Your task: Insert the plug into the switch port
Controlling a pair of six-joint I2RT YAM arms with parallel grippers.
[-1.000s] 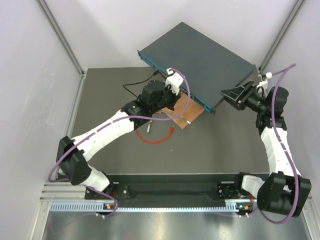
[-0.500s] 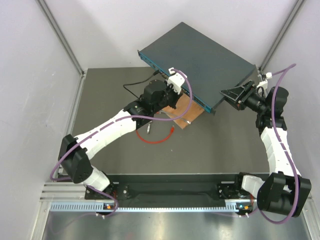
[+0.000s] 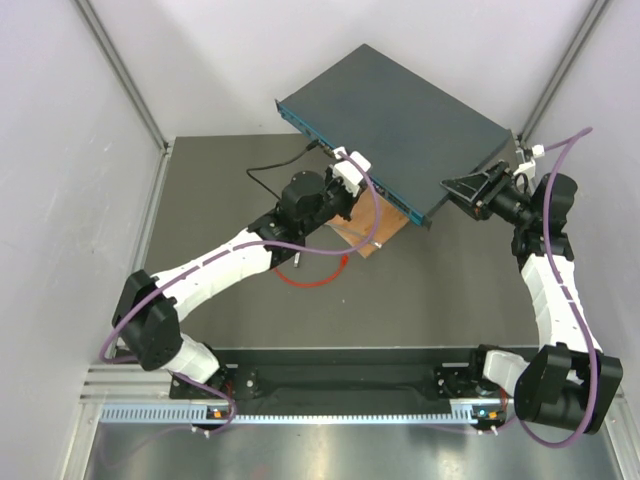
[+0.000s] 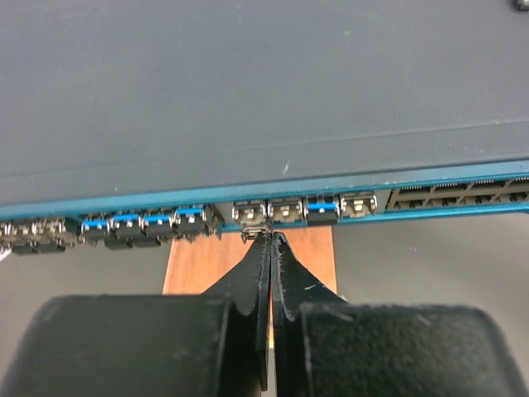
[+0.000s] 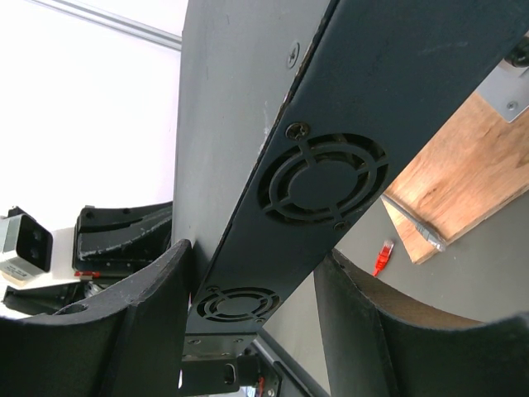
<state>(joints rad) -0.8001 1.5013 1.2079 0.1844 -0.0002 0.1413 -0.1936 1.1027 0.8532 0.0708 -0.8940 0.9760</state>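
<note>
Main risk: my left fingers (image 4: 254, 277) are clenched flat together with nothing red between them. Their tips sit right at the lower lip of the switch port (image 4: 285, 212) row. The plug (image 5: 383, 257) is not in hand. It lies loose on the surface (image 3: 450, 290), just beside a corner of the wood block (image 5: 463, 178), at the end of the red cable (image 3: 315, 283) looping at frame centre in the top view. Pushing forward from here would insert nothing, and bare tips could scrape or bend a port latch. My judgement: the plug has to be picked up before any insertion.

Second risk: the switch box (image 3: 400, 120) is held up above the block. A shove on its front face could slide or twist it in my right fingers (image 5: 140, 322).

Left wrist view, near to far:
- The black fingers are at the bottom of the frame, with their tips meeting at centre.
- The orange-brown block shows beyond them.
- The port row crosses the middle, and some ports have blue tabs.
- The box's flat top fills the upper half.

My right fingers are about half spread. They straddle the box's narrow end face with the two fan grilles (image 5: 322, 186), one finger on each broad side. They look clamped on the box, steadying it at the right of the top view.
</note>
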